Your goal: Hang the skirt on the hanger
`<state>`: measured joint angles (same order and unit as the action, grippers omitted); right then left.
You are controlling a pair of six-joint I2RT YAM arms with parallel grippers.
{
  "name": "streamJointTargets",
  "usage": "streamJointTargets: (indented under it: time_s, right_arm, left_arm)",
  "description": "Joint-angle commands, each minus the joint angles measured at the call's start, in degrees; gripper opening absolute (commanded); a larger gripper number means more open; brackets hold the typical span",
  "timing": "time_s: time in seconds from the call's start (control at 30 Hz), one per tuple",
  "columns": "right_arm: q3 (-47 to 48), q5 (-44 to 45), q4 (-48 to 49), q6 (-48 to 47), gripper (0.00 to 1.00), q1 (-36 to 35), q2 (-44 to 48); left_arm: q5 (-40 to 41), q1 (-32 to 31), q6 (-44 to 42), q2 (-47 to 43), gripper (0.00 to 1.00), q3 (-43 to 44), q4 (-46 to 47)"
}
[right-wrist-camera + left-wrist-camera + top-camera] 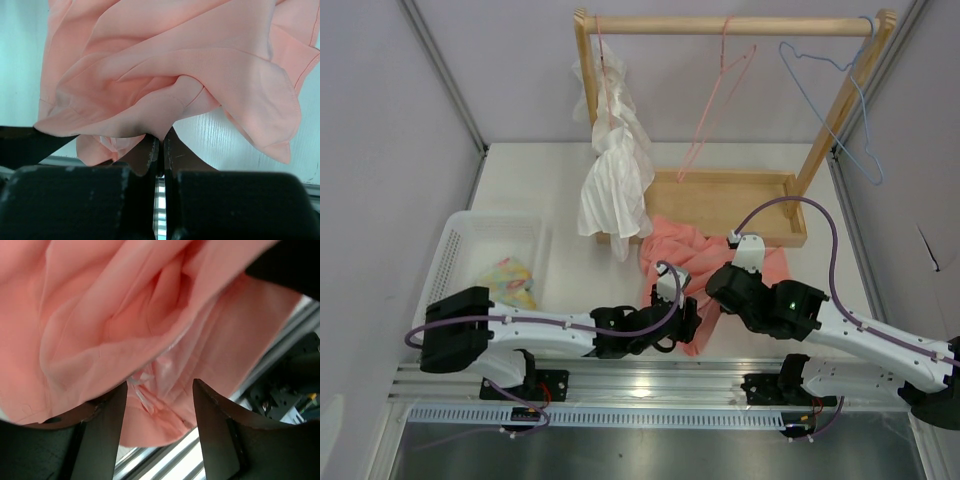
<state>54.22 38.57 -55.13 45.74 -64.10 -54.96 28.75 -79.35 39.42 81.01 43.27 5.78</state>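
Salmon-pink skirt [665, 235] sits bunched on the worktop [540, 180] between my arms, the pink hanger [705, 135] well beyond it on the rail [730, 25]. My right pincer [160, 142] is clenched on a fold; my left pincer [159, 390] gapes, released, straddling another.

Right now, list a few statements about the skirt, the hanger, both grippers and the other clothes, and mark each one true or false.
1. The skirt lies on the table, on no hanger. True.
2. The pink hanger at the middle of the rail carries nothing. True.
3. The left gripper is shut on the skirt. False: its jaws stand open, with skirt fabric in the gap between them.
4. The right gripper is open above the skirt. False: it is shut on a fold of the skirt.
5. The white garment lies in the basket. False: it hangs from the rail, and the basket holds a patterned cloth.
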Motion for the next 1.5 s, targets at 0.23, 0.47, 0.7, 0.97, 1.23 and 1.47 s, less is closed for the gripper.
streamJointTargets:
  time_s: [0.23,0.47,0.7,0.97,1.23,1.47]
  right_arm:
    - [-0.08,0.9,1.17,-0.12,0.0,0.11,1.08]
    - [-1.13,0.9,1.96,-0.12,0.0,0.2,1.61]
    - [-3.59,-0.07,2.84,0.76,0.0,0.2,1.7]
    - [-4.73,0.11,2.58,1.29,0.0,0.2,2.49]
    - [-5.61,-1.21,4.24,1.11,0.0,0.64,2.58]
    - [-5.61,-0.86,3.11,1.99,0.42,-0.24,4.33]
  left_arm:
    - [6.23,2.01,8.92,5.65,0.55,7.01,-12.37]
    - [5.87,2.1,7.69,5.03,0.52,5.07,-9.39]
    - [3.77,3.32,4.18,9.16,0.31,11.04,-8.42]
    - [0.87,3.68,3.82,10.4,0.18,11.4,-8.5]
    - [-2.12,3.59,2.77,11.01,0.1,10.35,-8.51]
    - [-3.87,4.11,0.93,9.6,0.0,14.11,-9.64]
